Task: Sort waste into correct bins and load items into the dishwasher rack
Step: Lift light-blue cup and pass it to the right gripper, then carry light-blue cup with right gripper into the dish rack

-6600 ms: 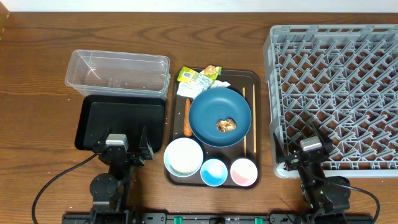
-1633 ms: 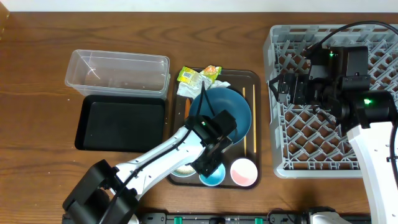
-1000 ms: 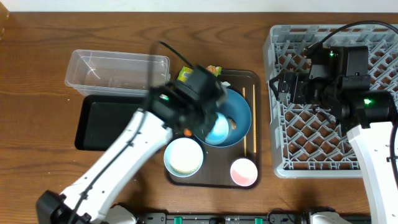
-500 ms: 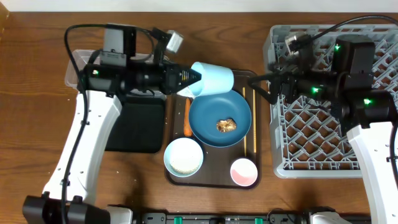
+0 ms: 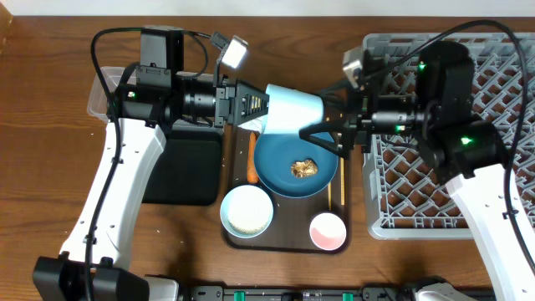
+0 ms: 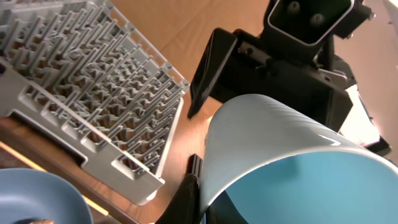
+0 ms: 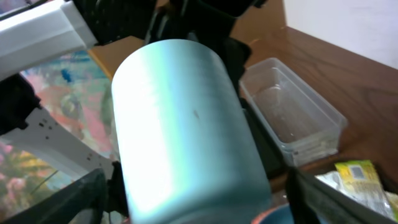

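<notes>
My left gripper (image 5: 261, 109) is shut on the rim of the small light-blue cup (image 5: 294, 113) and holds it on its side in the air above the tray's far end. The rim is pinched between the left fingers (image 6: 188, 198). My right gripper (image 5: 314, 114) has reached in from the rack side and stands open, one finger on each side of the cup's (image 7: 186, 124) closed end. The dark-blue plate (image 5: 280, 176) with the brown food lump (image 5: 303, 168) lies below. A white bowl (image 5: 247, 211), pink cup (image 5: 328, 232), carrot (image 5: 252, 165) and chopsticks (image 5: 341, 182) lie on the tray.
The grey dishwasher rack (image 5: 476, 176) fills the right side. A clear tub (image 7: 292, 106) and the black bin (image 5: 180, 171) sit left of the dark-brown tray (image 5: 284, 244). A green-yellow wrapper (image 7: 360, 177) shows under the cup.
The left arm has carried the cup to the right. The right gripper has moved left from over the rack and now straddles the cup, its fingers narrowing.
</notes>
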`<state>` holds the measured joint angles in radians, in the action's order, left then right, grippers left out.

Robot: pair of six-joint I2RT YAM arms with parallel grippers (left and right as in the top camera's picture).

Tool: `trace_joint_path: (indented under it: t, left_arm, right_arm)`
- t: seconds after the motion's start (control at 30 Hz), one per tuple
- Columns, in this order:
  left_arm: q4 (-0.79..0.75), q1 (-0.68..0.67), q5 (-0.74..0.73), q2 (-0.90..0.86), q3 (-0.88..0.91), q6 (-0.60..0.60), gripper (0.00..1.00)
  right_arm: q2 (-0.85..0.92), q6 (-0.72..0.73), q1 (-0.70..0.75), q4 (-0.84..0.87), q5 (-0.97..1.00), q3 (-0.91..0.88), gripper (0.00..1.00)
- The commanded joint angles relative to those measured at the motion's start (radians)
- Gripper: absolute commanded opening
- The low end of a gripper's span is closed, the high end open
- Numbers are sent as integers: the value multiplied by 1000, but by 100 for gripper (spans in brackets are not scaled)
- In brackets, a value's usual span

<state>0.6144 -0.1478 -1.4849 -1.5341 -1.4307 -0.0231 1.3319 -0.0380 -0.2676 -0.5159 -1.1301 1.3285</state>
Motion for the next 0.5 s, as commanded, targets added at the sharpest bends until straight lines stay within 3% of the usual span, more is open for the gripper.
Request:
trace_joint_path:
  t: [0.0,0.2,0.23,0.27,0.33,0.37,0.47]
  left_arm:
    - [-7,-4,-51,-2,-11,1,6]
    - [-9,-6,-48,-2,-11,1,6]
    - [-14,-6,-46,-2,-11,1,12]
    - [-16,-6,-39,-2,-11,1,34]
    - [-21,-4,-6,-2,-11,1,63]
    - [-24,-2,11,-2,-11,2,69]
    - [-35,13,39,-2,-11,2,75]
  right_arm:
    - [15,-12,-34,25,-22,18,80]
    - [14,-8,-35,64,-22,18,50]
    - [14,-8,-34,61,-23,18,47]
    - [12,-8,-34,57,-22,18,47]
    - [5,-8,-29,50,-13,18,47]
    - [-2,-8,-24,47,0,18,47]
    - [-24,-8,4,5,110,18,45]
